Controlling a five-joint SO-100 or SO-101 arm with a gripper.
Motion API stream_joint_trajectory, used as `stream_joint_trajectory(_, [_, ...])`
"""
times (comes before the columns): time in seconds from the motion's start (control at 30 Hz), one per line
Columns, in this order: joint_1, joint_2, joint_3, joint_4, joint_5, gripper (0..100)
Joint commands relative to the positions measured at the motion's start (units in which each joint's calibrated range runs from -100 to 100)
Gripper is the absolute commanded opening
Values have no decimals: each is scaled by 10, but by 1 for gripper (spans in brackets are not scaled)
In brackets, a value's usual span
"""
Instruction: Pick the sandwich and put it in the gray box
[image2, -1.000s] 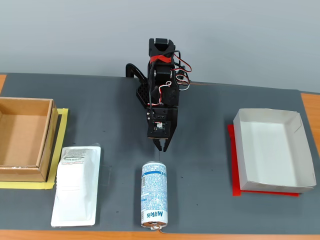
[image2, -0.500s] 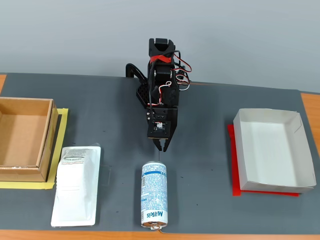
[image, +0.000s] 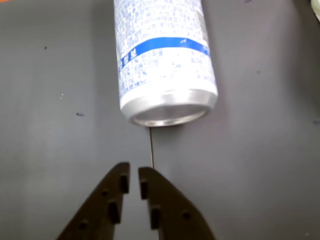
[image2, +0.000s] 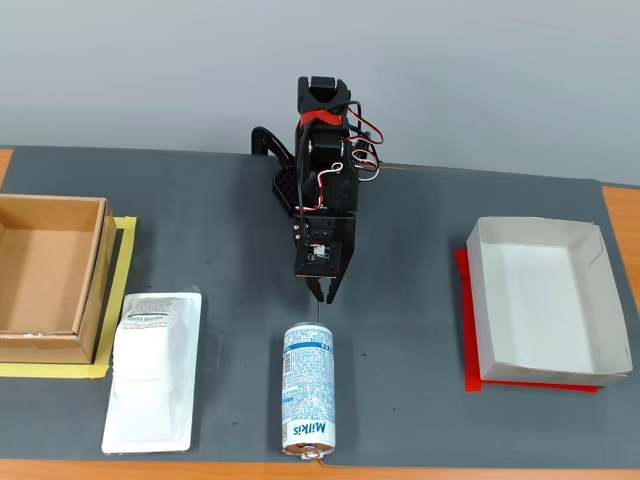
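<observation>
The sandwich (image2: 152, 371), a flat white packet with a gray label at its far end, lies on the dark mat at the front left in the fixed view; a bit of its edge shows at the top right corner of the wrist view. The gray box (image2: 600, 372), a pale shallow tray on a red sheet, sits at the right and is empty. My gripper (image2: 323, 292) hangs over the mat's middle, just behind the can and apart from the sandwich. In the wrist view the gripper (image: 134, 177) has its jaws nearly together with only a thin gap, holding nothing.
A blue-white Milkis can (image2: 309, 388) lies on its side at the front middle, and fills the top of the wrist view (image: 162, 55). A brown cardboard box (image2: 50, 275) on yellow tape stands at the left, beside the sandwich's far end.
</observation>
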Motion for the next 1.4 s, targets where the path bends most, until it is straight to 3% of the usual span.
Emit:
stream_joint_trajectory(0.0, [4, -6, 5, -6, -3, 2])
stream_joint_trajectory(1.37, [-13, -3, 3, -5, 0, 2])
